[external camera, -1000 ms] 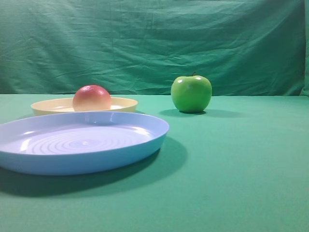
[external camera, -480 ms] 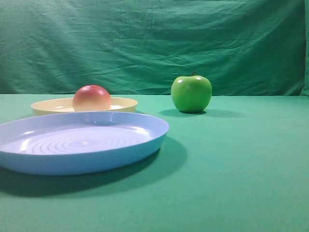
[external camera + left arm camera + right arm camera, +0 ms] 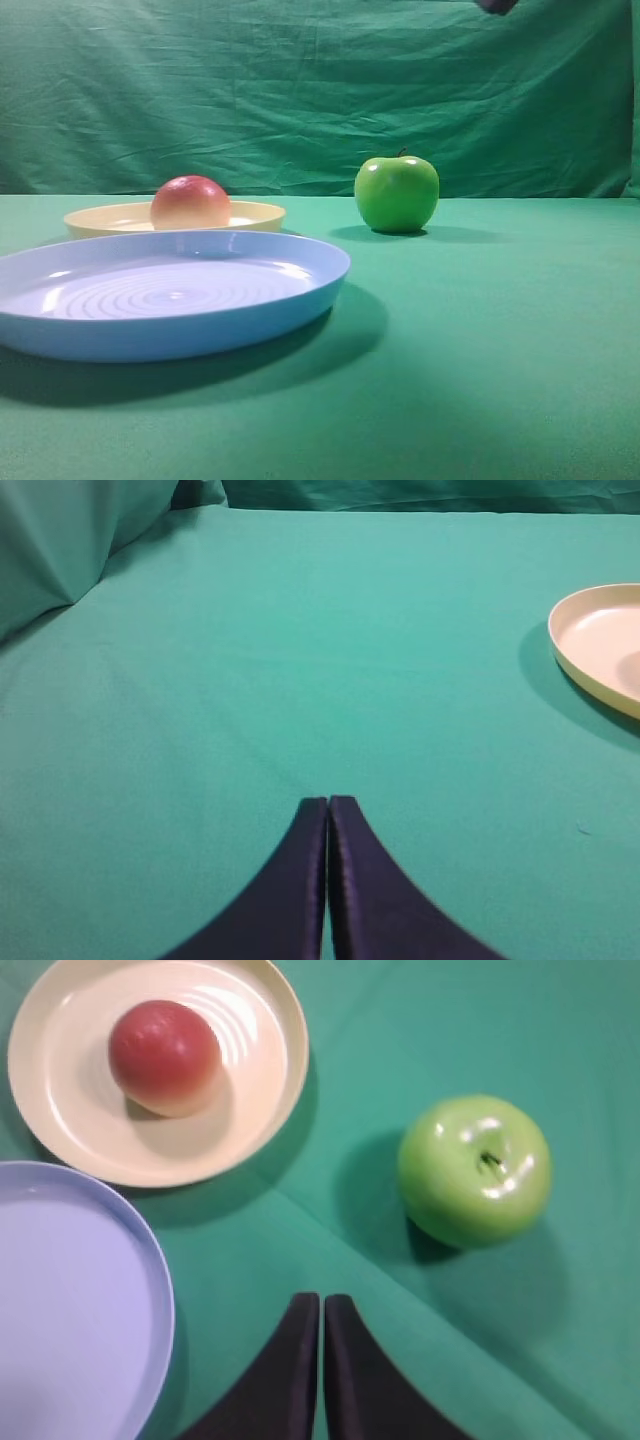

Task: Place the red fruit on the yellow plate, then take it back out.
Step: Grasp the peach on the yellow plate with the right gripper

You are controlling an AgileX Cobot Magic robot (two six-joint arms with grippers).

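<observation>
The red fruit rests inside the yellow plate, near its middle in the right wrist view. My right gripper hangs high above the cloth, shut and empty, between the plates and the green apple; only a dark tip of it shows at the top edge of the high view. My left gripper is shut with nothing in it, over bare green cloth, the yellow plate's rim far to its right.
A large light-blue plate lies in front of the yellow plate. A glossy green apple stands on the cloth to the right. A green backdrop closes off the back.
A dark tip of my right gripper has come into the top right edge of the high view. Fruit, plates and apple have not moved.
</observation>
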